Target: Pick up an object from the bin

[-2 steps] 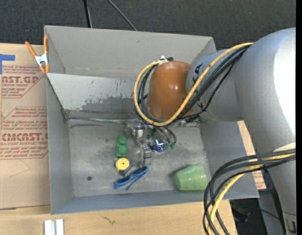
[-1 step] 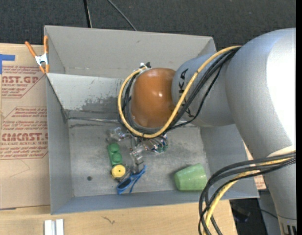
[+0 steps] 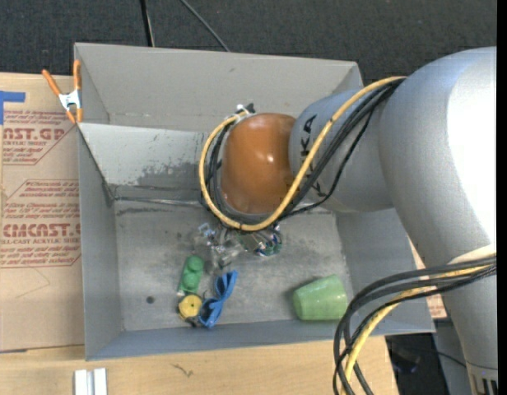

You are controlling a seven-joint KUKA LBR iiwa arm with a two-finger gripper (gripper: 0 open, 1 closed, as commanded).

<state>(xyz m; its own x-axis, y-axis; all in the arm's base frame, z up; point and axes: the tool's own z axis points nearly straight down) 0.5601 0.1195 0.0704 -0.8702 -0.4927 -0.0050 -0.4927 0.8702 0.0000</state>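
End effector point(image 3: 222, 243): in the camera view, low over the floor of the grey metal bin point(image 3: 101, 286), near its middle; whether released or clenched cannot be told.
Nearest thing: small green plastic piece point(image 3: 190, 274), just beside it, lower left.
Handling: probably light, stiff and slick; pinch across its narrow sides.

grey metal bin point(image 3: 97, 245), floor scuffed. silver arm point(image 3: 434, 155) reaches in from the right; round orange wrist cover point(image 3: 255, 164) ringed by yellow-black cables point(image 3: 206, 171). gripper point(image 3: 217, 243) low over mid floor. just below-left of it: small dark green plastic piece point(image 3: 190, 273), yellow round bit point(image 3: 188, 306), blue twisted strip point(image 3: 220, 295), the last two touching. pale green rounded block point(image 3: 320, 299) lies apart, near the front right corner.
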